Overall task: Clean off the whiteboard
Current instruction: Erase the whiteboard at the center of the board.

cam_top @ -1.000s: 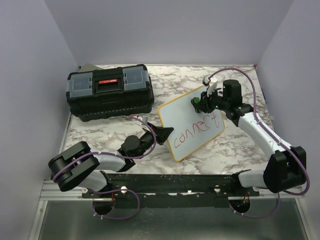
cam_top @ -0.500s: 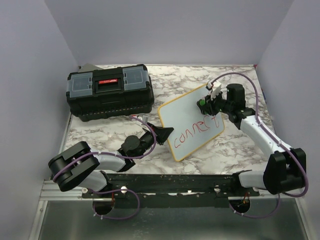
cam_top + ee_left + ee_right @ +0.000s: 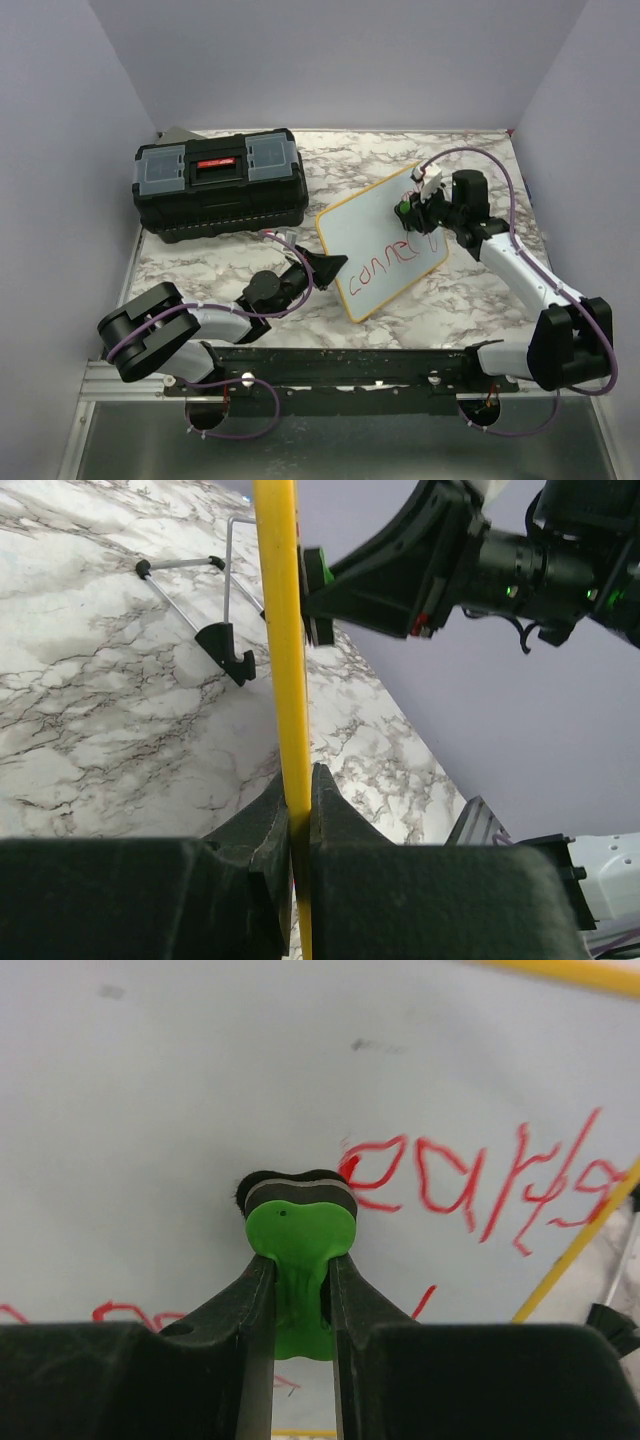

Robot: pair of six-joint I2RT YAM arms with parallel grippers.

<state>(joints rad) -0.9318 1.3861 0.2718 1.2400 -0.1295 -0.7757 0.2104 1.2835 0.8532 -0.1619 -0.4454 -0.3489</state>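
The whiteboard (image 3: 375, 240), white with a yellow frame, stands tilted on the marble table and bears red handwriting (image 3: 390, 262). My left gripper (image 3: 330, 268) is shut on its yellow frame (image 3: 285, 680) at the lower left edge. My right gripper (image 3: 412, 213) is shut on a green eraser (image 3: 298, 1250). Its dark felt pad (image 3: 296, 1187) presses on the white surface (image 3: 180, 1080) beside the red letters (image 3: 470, 1182). The board's wire stand and black foot (image 3: 226, 645) show behind the frame.
A black toolbox (image 3: 220, 183) with grey lid compartments sits at the back left of the table. Purple walls close in the back and both sides. The arms' base rail (image 3: 340, 365) runs along the near edge.
My right gripper has shifted slightly right and toward the writing with the eraser on the board. The left arm and the board have stayed put.
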